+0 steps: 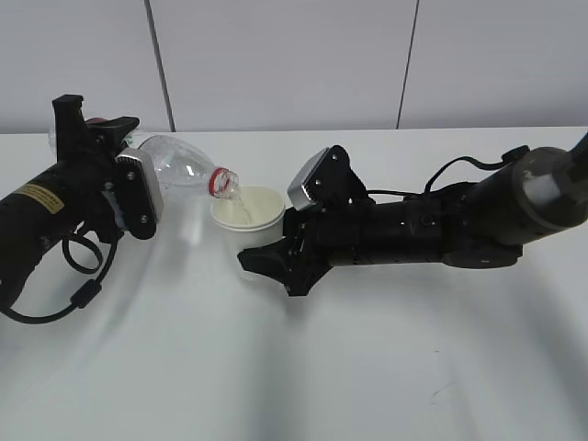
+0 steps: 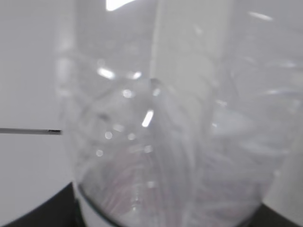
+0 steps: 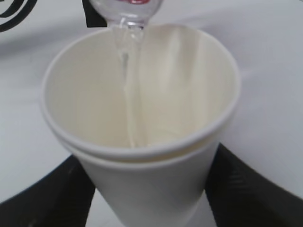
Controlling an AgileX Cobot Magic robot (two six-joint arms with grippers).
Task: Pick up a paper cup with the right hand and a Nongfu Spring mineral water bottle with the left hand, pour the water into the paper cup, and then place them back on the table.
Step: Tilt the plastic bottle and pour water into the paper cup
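**Mid-pour: water runs from tipped bottle into held cup**

Nearest to me, at about three o'clock on the white table (image 1: 386, 367), my right hand (image 1: 276, 260) reaches in low, its two fingers (image 3: 246, 189) closed on the lower wall of the paper cup (image 3: 142, 142). My right wrist camera looks at a slant into the cream inside, the black fingers pressed against the cup at either side. The exterior view shows the cup (image 1: 248, 209) upright near the middle of the table, its mouth open to the ceiling; whether its base clears the tabletop, I cannot tell.

Just beyond, from ten o'clock, the Nongfu Spring mineral water bottle (image 1: 188, 167) lies tipped almost flat, its red neck ring and open mouth over the cup's far rim. A thin stream of water (image 3: 128, 94) falls from the mouth (image 3: 128, 14) down the inside wall. My left hand (image 1: 124, 184), at nine o'clock, is clamped on the bottle's lower body; its wrist camera sees mostly the clear, blurred plastic (image 2: 165, 132).

I judge this to be the pouring step, well under way, with the putting-down not yet begun. The next move calls for my left hand to rock the bottle back upright, cleanly and without dripping past the rim, while my right hand keeps the cup level; then both go down on the table.
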